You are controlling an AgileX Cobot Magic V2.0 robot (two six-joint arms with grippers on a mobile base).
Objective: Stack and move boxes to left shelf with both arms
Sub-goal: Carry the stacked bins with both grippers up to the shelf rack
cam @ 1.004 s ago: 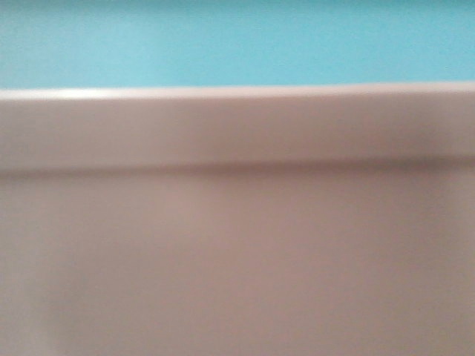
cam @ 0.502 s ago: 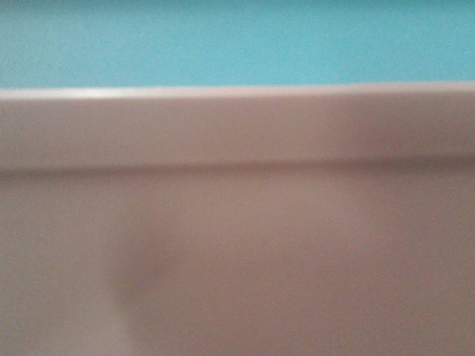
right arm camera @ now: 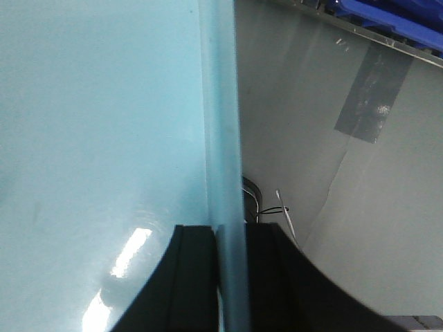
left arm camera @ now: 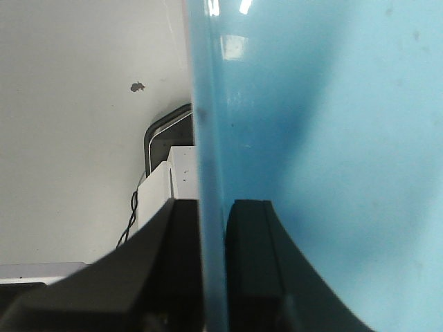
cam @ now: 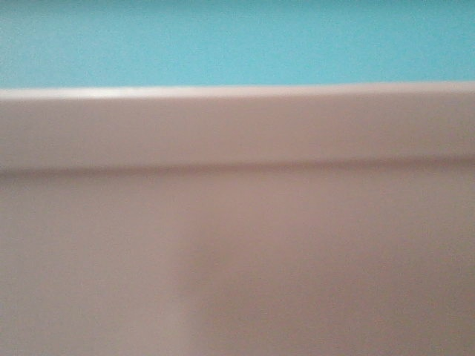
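both jaws are clamped on the blue box (left arm camera: pixel 318 138): left gripper (left arm camera: pixel 212 266) and right gripper (right arm camera: pixel 230 277) each pinch a wall; pink box (cam: pixel 237 245) fills the front view; stacking looks done; shelf unseen, move remains

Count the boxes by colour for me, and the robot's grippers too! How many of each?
Light blue box: 1, its wall pinched by the left gripper and the right gripper.
Pink box: 1, filling the front view, with the blue one showing above its rim.
Dark blue bins: at least 1, only partly in view.
Grippers: 2.
Total: 5 things.
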